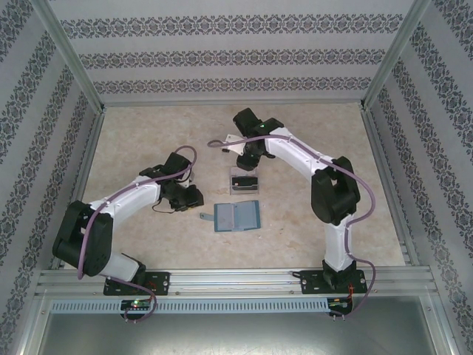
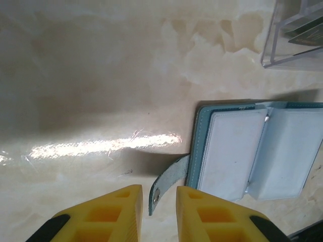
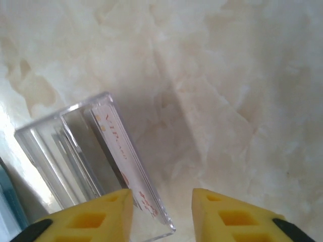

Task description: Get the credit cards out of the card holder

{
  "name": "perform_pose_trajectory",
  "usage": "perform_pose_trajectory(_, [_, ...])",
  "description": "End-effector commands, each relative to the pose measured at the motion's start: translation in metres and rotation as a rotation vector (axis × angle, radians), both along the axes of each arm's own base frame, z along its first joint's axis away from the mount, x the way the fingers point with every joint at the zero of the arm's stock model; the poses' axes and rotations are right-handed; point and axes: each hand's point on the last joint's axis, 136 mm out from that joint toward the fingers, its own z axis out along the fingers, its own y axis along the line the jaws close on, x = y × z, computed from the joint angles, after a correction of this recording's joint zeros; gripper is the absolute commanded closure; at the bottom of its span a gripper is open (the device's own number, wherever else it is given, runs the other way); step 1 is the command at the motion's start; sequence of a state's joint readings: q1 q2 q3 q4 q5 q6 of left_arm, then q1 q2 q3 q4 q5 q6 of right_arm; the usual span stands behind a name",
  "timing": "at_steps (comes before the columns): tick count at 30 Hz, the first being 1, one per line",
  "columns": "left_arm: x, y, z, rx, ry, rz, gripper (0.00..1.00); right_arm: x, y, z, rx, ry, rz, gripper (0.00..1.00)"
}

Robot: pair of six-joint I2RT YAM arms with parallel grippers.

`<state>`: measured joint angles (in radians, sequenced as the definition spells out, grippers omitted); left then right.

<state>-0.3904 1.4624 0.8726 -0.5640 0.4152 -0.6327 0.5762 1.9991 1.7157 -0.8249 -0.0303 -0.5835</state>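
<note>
Card holder [image 2: 252, 146] lies opened flat on the marbled table [image 2: 101, 75], just ahead and to the right of the left gripper [image 2: 159, 190]. Its greyish sleeves face up so the pockets can be reached. Its small side tab [image 2: 169, 176] pokes into the gap between those jaws, which stand parted and are not closed on it. Pinching that tab would, I judge, pin the wallet down while cards are drawn. Over by the right gripper [image 3: 162, 194] the jaws are likewise released and hold nothing, with a clear plastic box [image 3: 55, 146] just ahead and to their left. One pale credit card [image 3: 121, 151] with reddish print stands on edge inside it, nearest the left jaw (a tidy place for whatever comes out). Whether any cards sit in the sleeves I cannot tell.
</note>
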Motion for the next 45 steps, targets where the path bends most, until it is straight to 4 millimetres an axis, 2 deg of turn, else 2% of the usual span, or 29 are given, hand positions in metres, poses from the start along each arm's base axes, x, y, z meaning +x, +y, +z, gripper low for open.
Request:
perform_pose_trajectory(1, [0.015, -0.004, 0.010, -0.031, -0.034, 0.015, 0.76, 0.004, 0.009, 0.024, 0.129, -0.062, -0.222, 0.70])
perform_pose_trajectory(5, [0.017, -0.012, 0.011, -0.054, -0.035, -0.007, 0.76, -0.008, 0.004, 0.028, 0.173, -0.048, -0.412, 0.70])
perform_pose_trajectory(7, [0.017, -0.017, 0.011, -0.059, -0.035, -0.027, 0.77, -0.021, 0.006, 0.028, 0.201, 0.002, -0.488, 0.72])
perform_pose_trajectory(16, [0.008, -0.046, 0.000, -0.061, 0.015, -0.142, 0.83, -0.081, 0.033, 0.024, 0.391, 0.266, -0.693, 0.74])
perform_pose_trajectory(22, [-0.001, -0.051, -0.014, -0.063, 0.063, -0.162, 0.88, -0.111, 0.051, 0.011, 0.532, 0.489, -0.798, 0.74])
perform_pose_trajectory(26, [-0.009, -0.049, -0.024, -0.045, 0.091, -0.177, 0.90, -0.124, 0.053, -0.002, 0.530, 0.550, -0.839, 0.74])
perform_pose_trajectory(35, [-0.023, -0.033, -0.040, 0.024, 0.124, -0.172, 0.93, -0.147, 0.063, -0.017, 0.519, 0.592, -0.857, 0.74])
perform_pose_trajectory(45, [-0.035, -0.028, -0.053, 0.032, 0.147, -0.170, 0.95, -0.162, 0.070, -0.032, 0.493, 0.623, -0.884, 0.74])
